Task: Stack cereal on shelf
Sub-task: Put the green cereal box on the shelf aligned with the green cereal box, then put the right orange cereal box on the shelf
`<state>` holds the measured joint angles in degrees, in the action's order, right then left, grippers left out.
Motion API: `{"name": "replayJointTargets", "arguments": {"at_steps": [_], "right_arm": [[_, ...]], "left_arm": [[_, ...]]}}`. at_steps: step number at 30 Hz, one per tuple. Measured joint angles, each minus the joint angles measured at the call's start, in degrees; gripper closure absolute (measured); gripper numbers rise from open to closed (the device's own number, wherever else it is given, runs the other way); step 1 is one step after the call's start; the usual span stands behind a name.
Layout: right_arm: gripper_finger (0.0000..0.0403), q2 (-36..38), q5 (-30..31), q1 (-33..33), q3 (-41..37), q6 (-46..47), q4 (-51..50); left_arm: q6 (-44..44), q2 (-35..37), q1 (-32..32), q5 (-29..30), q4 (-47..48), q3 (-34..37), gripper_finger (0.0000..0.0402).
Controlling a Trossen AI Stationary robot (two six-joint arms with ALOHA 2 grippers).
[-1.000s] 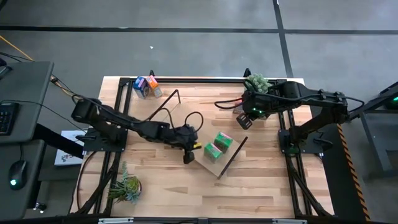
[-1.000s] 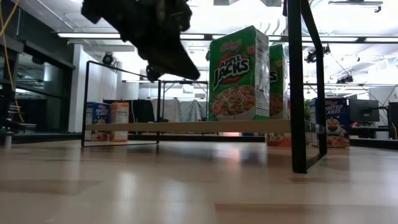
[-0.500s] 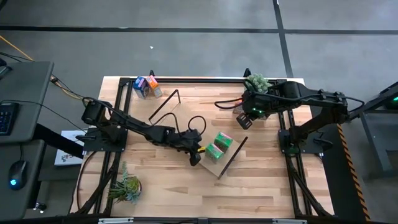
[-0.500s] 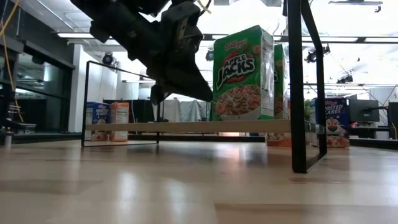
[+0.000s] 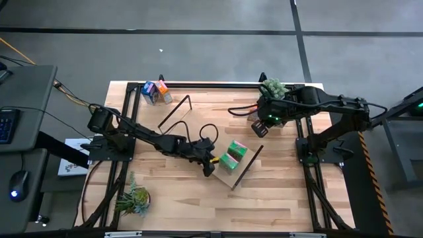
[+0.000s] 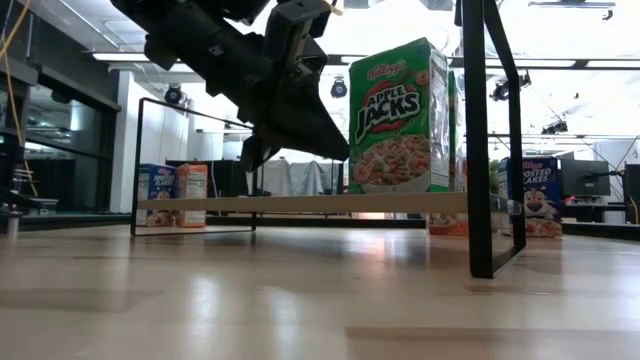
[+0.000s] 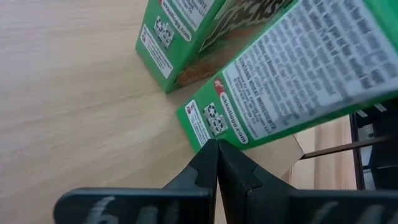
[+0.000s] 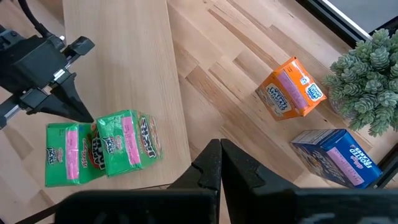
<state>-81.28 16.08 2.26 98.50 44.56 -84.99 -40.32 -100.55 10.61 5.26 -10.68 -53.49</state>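
Two green cereal boxes [image 5: 232, 156] stand upright side by side on the light-wood shelf board [image 5: 225, 176], which lies across the table's middle on black wire ends. The nearer box [image 6: 398, 115] faces the low view. My left gripper [image 5: 211, 166] is shut, its tips at that box's left side, low by the board. My right gripper [image 5: 259, 130] hangs shut, high over the table's far right, touching nothing. A blue and an orange box [image 5: 155, 92] stand on the table at the far left. My left gripper touches the nearer green box with its shut fingertips [image 7: 216, 149], at the bottom edge of the box's narrow printed side [image 7: 208, 124]. The fingers slant down at it from the table's left. The box stands upright on the shelf board.
Another orange box [image 8: 289, 96] and blue box [image 8: 336, 158] stand on the table below my right gripper, next to a small green plant [image 5: 273, 87]. A second plant [image 5: 134, 198] sits at the near left. A black cable loop [image 5: 206, 127] arches over the board.
My left gripper has come down and toward the table's right edge, up to the nearer green box, rolling its wrist as it went, and stayed shut. That box has slid a little along the board toward the right, still upright.
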Motion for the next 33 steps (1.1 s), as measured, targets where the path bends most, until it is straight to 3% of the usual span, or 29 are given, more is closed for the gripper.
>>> {"name": "replayJointTargets", "arguments": {"at_steps": [3,7,14,19,26,33], "right_arm": [[0.0403,0.00,0.00,-0.01,0.00,0.00,0.00],[0.0403,0.00,0.03,-0.02,0.00,-1.59,0.00],[0.0381,0.00,0.22,-2.09,0.00,-6.10,0.00],[0.0298,0.00,-1.21,-5.84,0.00,-12.15,0.05],[0.0154,-0.51,-5.44,-15.33,0.02,-23.98,-0.02],[0.0101,-5.41,-10.63,-24.48,0.02,-40.23,0.26]], "left_arm": [[0.59,0.26,-0.27,-1.30,0.82,0.00,0.0401],[5.16,3.85,-2.50,-8.03,4.75,0.00,0.0401],[17.39,19.06,-8.58,-9.90,16.96,0.11,0.0401],[24.19,33.43,-11.60,-9.34,16.30,0.09,0.0401],[24.46,48.83,-12.12,-4.18,16.34,0.07,0.0401],[23.69,56.91,-11.96,-3.52,16.46,0.07,0.0401]]}}
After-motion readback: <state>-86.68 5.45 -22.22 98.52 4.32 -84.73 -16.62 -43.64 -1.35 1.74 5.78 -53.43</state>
